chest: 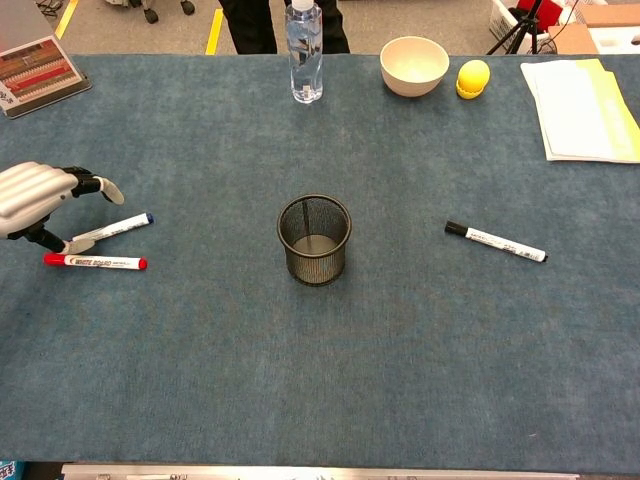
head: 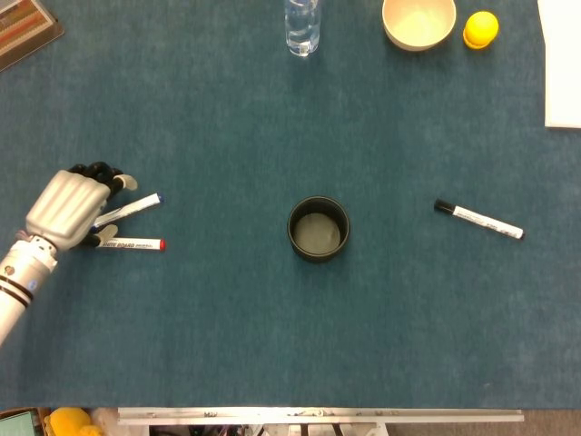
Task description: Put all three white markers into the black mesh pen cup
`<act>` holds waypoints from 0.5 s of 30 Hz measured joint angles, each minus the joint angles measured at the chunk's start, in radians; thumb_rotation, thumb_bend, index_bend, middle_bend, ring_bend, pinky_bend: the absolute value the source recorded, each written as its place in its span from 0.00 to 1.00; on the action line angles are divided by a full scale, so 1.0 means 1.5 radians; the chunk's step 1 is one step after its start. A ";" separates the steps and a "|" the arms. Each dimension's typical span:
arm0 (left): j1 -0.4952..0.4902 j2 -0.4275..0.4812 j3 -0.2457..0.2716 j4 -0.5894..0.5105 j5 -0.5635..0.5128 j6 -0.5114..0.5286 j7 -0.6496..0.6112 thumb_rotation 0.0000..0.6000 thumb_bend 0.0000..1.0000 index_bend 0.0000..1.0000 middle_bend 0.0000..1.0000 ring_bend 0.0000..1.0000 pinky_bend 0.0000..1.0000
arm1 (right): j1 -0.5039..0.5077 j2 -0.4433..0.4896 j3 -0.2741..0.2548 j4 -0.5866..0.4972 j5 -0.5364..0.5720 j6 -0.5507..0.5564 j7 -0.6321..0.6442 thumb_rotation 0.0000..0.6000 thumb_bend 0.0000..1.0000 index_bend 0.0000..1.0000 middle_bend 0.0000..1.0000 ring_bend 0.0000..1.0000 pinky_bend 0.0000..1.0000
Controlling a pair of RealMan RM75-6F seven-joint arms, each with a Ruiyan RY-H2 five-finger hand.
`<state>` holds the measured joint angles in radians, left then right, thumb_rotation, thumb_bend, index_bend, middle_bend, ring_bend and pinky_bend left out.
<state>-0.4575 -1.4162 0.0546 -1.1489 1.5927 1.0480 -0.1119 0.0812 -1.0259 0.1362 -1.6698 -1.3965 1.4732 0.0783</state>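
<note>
The black mesh pen cup (head: 318,228) (chest: 314,240) stands upright and empty at the table's middle. Two white markers lie at the left: one with a blue cap (head: 133,208) (chest: 117,228), one with red ends (head: 133,244) (chest: 97,262). A third with a black cap (head: 478,220) (chest: 497,242) lies at the right. My left hand (head: 68,207) (chest: 38,196) hovers over the left ends of the two left markers, fingers spread, with a fingertip by the blue-capped one; it holds nothing. My right hand is out of sight.
At the far edge stand a clear water bottle (chest: 306,52), a cream bowl (chest: 414,65) and a yellow ball-like object (chest: 473,77). Papers (chest: 583,108) lie at the far right. A booklet (chest: 42,74) sits at the far left corner.
</note>
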 measured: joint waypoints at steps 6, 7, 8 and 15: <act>-0.010 -0.014 -0.013 -0.010 -0.020 -0.012 0.011 1.00 0.24 0.36 0.29 0.21 0.32 | -0.001 0.001 0.000 0.000 0.000 0.001 0.001 1.00 0.28 0.52 0.47 0.33 0.52; -0.011 -0.015 -0.015 -0.012 -0.023 -0.013 0.012 1.00 0.24 0.37 0.29 0.21 0.32 | -0.001 0.002 0.000 0.000 0.000 0.001 0.001 1.00 0.28 0.52 0.47 0.33 0.52; -0.013 -0.017 -0.017 -0.016 -0.026 -0.014 0.013 1.00 0.24 0.38 0.29 0.21 0.31 | -0.002 0.002 0.000 0.000 0.000 0.002 0.002 1.00 0.28 0.52 0.47 0.33 0.52; -0.019 -0.025 -0.026 -0.033 -0.052 -0.031 0.031 1.00 0.24 0.42 0.29 0.21 0.32 | -0.005 0.004 -0.001 0.002 0.001 0.004 0.006 1.00 0.28 0.52 0.47 0.33 0.52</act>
<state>-0.4864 -1.4538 0.0160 -1.1977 1.5140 1.0019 -0.0657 0.0729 -1.0194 0.1353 -1.6661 -1.3945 1.4785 0.0870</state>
